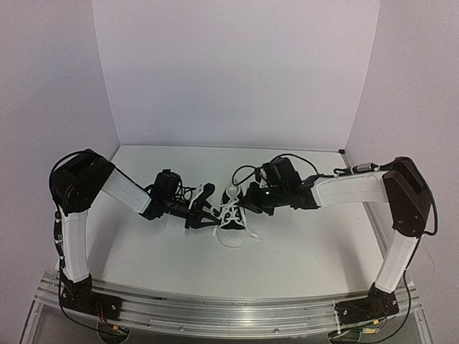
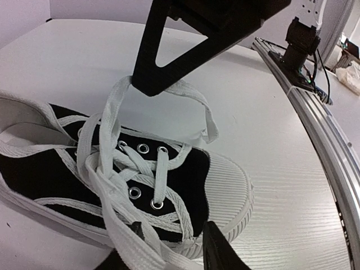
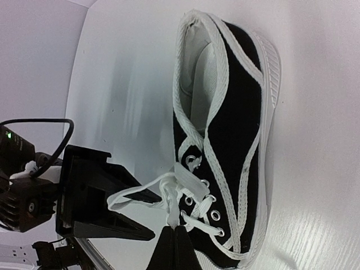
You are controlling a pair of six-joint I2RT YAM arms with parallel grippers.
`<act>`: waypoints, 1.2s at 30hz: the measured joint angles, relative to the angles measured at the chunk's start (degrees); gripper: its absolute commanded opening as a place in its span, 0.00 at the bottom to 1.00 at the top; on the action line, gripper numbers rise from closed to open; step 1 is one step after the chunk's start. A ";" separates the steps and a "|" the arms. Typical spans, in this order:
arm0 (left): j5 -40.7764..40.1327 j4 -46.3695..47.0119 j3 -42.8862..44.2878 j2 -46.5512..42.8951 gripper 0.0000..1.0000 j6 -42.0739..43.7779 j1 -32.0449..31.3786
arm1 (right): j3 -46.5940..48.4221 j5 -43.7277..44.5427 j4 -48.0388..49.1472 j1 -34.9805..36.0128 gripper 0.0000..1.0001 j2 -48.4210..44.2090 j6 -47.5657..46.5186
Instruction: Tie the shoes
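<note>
The black sneaker (image 1: 233,228) with white toe cap stands mid-table, toe towards the arms. It also shows in the left wrist view (image 2: 185,174) and the right wrist view (image 3: 236,129). Its white laces (image 2: 112,129) are bunched over the eyelets, with one loop pulled up. My right gripper (image 3: 175,229) is shut on a lace strand above the eyelets; it also shows from above (image 1: 244,201). My left gripper (image 2: 171,230) is open at the shoe's left side (image 1: 208,213), one finger (image 2: 216,253) beside the toe cap and a wide lace strand lying between its fingers.
The aluminium rail (image 1: 229,312) runs along the near table edge and also shows in the left wrist view (image 2: 320,124). White walls close the back and sides. Black cables (image 1: 247,172) hang over the right wrist.
</note>
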 measured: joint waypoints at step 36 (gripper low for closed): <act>0.74 -42.89 34.03 5.45 0.39 20.07 -2.33 | -2.68 -1.50 1.92 0.57 0.00 0.38 10.62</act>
